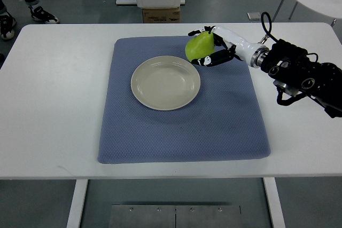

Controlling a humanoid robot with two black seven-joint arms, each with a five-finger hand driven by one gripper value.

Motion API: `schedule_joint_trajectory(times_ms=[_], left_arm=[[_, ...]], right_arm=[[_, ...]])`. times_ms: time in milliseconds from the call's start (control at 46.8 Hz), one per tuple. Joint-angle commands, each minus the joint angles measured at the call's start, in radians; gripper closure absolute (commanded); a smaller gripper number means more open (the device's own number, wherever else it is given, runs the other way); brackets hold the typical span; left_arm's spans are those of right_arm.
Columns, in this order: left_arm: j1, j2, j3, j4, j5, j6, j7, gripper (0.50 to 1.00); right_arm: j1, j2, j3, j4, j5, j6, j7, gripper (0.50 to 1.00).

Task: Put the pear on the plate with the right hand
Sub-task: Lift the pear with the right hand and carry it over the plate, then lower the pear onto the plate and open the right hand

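Fingers [209, 60] of the right hand [216, 46] were wrapped around the green pear [199, 46], hiding its right side and part of its underside. Whether the fruit touched the blue mat [181, 132] or hung just above it could not be told. It was just beyond the upper-right rim of the beige plate [165, 83], over the mat, not on the plate. Its long axis ran diagonally, the narrow end pointing up and right toward the wrist, the broad end toward the plate. Only the lower legs and feet of a person [21, 12] showed at the top left, past the white table [48, 105].
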Motion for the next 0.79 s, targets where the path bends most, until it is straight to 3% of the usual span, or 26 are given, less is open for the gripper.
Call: schedule_joint_trajectory(times_ms=[0, 364, 706, 727, 770], left_arm=[[0.002, 0.0, 0.0, 0.0, 0.0, 0.0, 0.0, 0.5], [0.0, 0.0, 0.0, 0.0, 0.0, 0.0, 0.0, 0.5], [0.0, 0.0, 0.0, 0.0, 0.0, 0.0, 0.0, 0.5], [0.0, 0.0, 0.0, 0.0, 0.0, 0.0, 0.0, 0.5], [0.002, 0.0, 0.0, 0.0, 0.0, 0.0, 0.0, 0.5]], right_arm=[[0.001, 0.04, -0.001, -0.002, -0.001, -0.003, -0.01, 1.0], [-0.024, 0.148, -0.013, -0.018, -0.01, -0.033, -0.023, 1.0], [-0.08, 0.149, -0.021, -0.033, -0.007, -0.089, -0.042, 1.0], [-0.08, 0.149, -0.02, -0.033, -0.007, -0.09, -0.042, 0.992], [-0.082, 0.149, -0.016, -0.033, -0.004, -0.089, -0.041, 0.767]])
